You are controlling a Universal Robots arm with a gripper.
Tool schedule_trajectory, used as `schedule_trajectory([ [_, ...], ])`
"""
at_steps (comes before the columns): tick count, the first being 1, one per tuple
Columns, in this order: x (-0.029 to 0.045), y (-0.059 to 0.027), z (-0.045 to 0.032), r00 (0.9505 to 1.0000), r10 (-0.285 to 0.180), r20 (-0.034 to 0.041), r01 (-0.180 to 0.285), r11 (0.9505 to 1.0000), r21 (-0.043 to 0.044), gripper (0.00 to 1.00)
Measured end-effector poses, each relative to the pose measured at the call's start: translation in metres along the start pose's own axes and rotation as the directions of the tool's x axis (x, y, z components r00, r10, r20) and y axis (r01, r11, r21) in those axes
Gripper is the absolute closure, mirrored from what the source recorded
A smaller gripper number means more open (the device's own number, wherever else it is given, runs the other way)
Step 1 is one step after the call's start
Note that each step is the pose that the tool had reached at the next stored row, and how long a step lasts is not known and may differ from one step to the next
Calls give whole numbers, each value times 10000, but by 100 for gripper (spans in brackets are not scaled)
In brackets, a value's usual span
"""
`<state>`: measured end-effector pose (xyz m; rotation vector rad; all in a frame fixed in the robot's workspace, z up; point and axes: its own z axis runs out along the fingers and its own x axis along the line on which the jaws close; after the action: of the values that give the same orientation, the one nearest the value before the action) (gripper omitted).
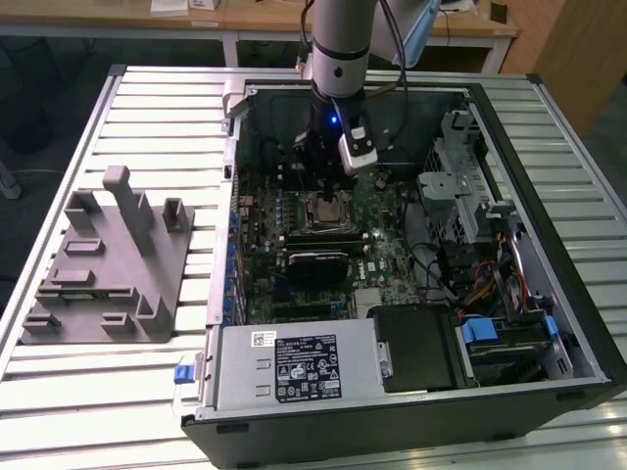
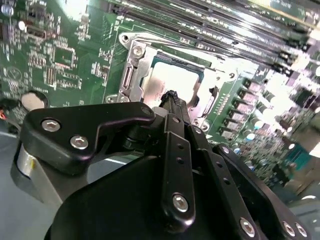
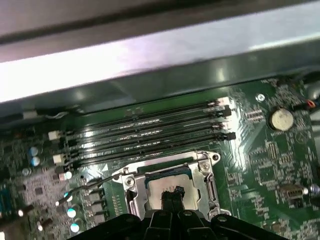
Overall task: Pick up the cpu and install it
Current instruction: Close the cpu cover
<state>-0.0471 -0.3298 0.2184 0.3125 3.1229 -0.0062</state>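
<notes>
Hanging inside the open computer case (image 1: 392, 431), the gripper (image 1: 329, 188) is over the socket frame (image 2: 131, 70) of the green motherboard (image 3: 260, 165). Its fingers (image 2: 175, 107) are together, the tips meeting at the top of the cpu (image 2: 175, 77) (touching or just above, I cannot tell). The cpu lies flat inside the frame, beside the memory slots (image 3: 150, 135). A grey fixture (image 1: 108, 264) stands well apart on the table (image 1: 147, 108).
</notes>
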Motion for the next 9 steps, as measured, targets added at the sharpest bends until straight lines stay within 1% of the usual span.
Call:
schedule_trajectory([
  [3, 0, 0, 4, 9984, -557, 2, 557, 9984, -1, 89],
  [5, 0, 0, 7, 9958, -915, 3, 915, 9958, -2, 89],
  [7, 0, 0, 8, 9921, -1258, 4, 1258, 9921, -2, 89],
  [9, 0, 0, 8, 9901, -1401, 5, 1401, 9901, -2, 89],
])
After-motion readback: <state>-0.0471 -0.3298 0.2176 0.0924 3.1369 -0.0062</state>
